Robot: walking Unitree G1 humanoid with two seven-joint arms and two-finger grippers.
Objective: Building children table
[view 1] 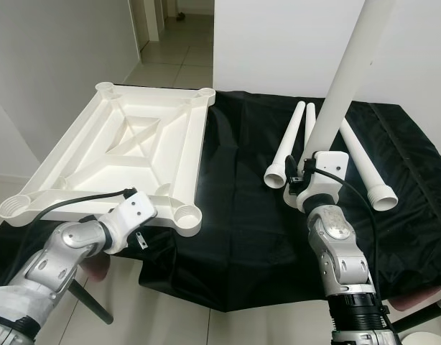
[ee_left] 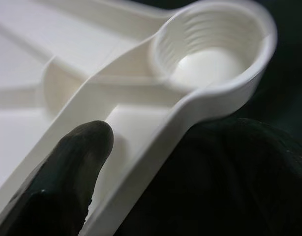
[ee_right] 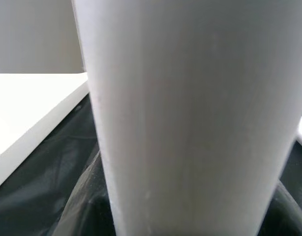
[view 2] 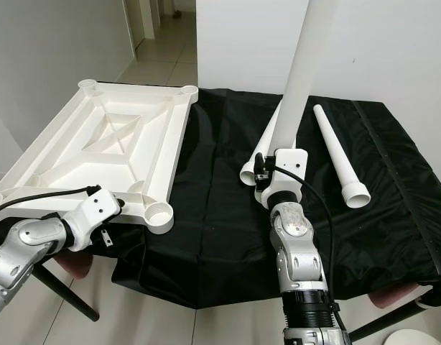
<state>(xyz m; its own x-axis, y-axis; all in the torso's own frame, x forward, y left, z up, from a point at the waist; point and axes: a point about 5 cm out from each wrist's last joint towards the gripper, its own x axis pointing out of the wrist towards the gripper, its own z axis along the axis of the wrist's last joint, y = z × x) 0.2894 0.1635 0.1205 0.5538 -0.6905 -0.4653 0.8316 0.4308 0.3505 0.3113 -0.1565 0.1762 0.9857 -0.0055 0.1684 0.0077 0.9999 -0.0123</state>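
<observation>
**Left tool open around the tabletop's near edge, one leg held upright**

Tabletop (view 1: 127,154), white and upside down with its ribs showing, lies on the black cloth (view 1: 242,215) of the bench, ahead of my left tool (view 1: 145,223). That tool is open around the near rim, one black finger (ee_left: 67,172) inside the frame, just beside the threaded corner socket (ee_left: 210,54). Over to the right, my right tool (view 1: 307,188) is clamped around a white table leg (view 1: 350,72), which stands nearly upright and leans slightly away. Just beyond this tool, three more legs lie on the cloth: two (view 1: 286,147) close together behind the held leg, and one (view 1: 368,169) to its right, flared end toward me.
</observation>
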